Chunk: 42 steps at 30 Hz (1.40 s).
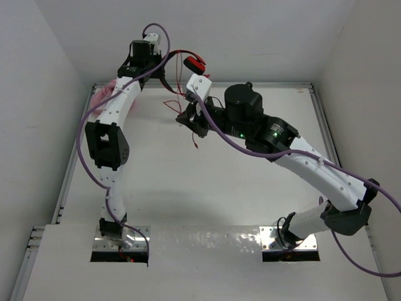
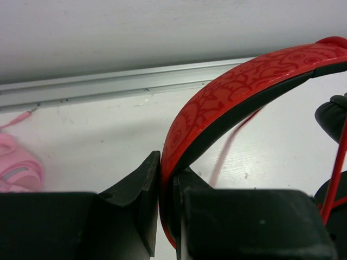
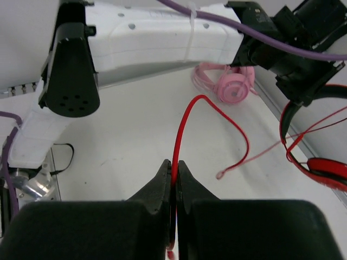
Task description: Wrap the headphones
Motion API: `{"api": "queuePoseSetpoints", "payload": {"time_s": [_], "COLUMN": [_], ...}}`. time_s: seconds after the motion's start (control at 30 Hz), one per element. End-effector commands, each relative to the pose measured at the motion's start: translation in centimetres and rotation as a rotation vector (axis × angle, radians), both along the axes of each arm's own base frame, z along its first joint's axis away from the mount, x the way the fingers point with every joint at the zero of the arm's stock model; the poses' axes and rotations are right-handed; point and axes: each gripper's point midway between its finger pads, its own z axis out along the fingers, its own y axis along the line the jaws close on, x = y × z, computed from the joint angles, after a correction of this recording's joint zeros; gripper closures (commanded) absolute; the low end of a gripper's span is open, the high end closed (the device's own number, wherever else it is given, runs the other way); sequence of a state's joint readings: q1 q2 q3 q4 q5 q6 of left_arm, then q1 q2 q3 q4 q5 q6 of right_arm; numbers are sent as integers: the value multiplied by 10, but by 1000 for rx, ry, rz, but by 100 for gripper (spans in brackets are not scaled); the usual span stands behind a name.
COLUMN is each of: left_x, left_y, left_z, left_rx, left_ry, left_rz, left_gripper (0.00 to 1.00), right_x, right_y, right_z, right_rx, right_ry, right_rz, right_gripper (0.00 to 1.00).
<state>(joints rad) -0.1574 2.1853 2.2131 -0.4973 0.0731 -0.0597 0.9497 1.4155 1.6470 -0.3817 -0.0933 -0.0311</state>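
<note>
The red headphones hang above the table's far edge, one ear cup (image 1: 195, 63) near the back wall. My left gripper (image 1: 161, 64) is shut on their patterned red, black-lined headband (image 2: 233, 86), clamped between the jaws (image 2: 168, 181). My right gripper (image 1: 187, 118) is shut on the thin red cord (image 3: 181, 124), which rises from the fingertips (image 3: 174, 172), loops over and runs back to the headphones. The cord's tail dangles below the gripper (image 1: 196, 141). In the right wrist view the headband and a red ear cup (image 3: 325, 169) show at the right edge.
Pale pink headphones (image 1: 103, 94) lie at the far left by the table's metal rail; they also show in the left wrist view (image 2: 19, 168) and the right wrist view (image 3: 232, 86). The left arm (image 3: 162, 38) crosses above. White walls enclose the table.
</note>
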Motion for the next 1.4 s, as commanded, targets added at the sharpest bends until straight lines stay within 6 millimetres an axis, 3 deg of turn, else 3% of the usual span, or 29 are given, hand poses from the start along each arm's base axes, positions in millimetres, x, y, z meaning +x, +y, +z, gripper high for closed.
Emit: {"api": "queuePoseSetpoints", "payload": {"time_s": [0.0,0.17,0.33,0.5,0.63,0.83,0.9,0.97,1.0,1.03,1.1,1.13,1.2,1.23,1.37], "left_x": [-1,-1,-3,-2,-1,-5,-14,-24,-31,-34,-46,-49,-63,-69,-114], "left_y": [-17,-24,-6,0,-2,-9,-23,-29,-29,-28,-29,-30,-34,-36,-63], "left_z": [40,29,12,16,23,5,-7,-10,-24,-26,-25,-27,-30,-33,-41], "left_rx": [-112,-128,-29,10,7,88,123,180,199,239,274,309,337,369,392], "left_ry": [-87,-62,-51,-72,-92,-62,-41,-49,-26,-37,-32,-29,-3,1,68], "left_rz": [-25,-54,0,6,-5,-75,-158,-248,-270,-303,-347,-380,-439,-484,-684], "left_gripper": [100,100,100,100,100,100,100,100,100,100,100,100,100,100,100], "right_x": [-9,-6,3,7,6,9,14,30,36,53,78,101,140,166,224], "right_y": [6,15,1,-11,-12,-19,-24,-36,-40,-53,-67,-95,-114,-145,-205], "right_z": [59,70,91,104,107,121,128,140,146,143,160,174,164,166,139], "right_rx": [133,162,152,141,157,178,176,157,147,102,104,134,127,150,155], "right_ry": [-92,-108,-182,-224,-225,-267,-296,-342,-359,-369,-392,-392,-363,-360,-326], "right_rz": [60,77,7,-47,-43,-74,-108,-210,-241,-312,-398,-483,-569,-663,-866], "right_gripper": [100,100,100,100,100,100,100,100,100,100,100,100,100,100,100]}}
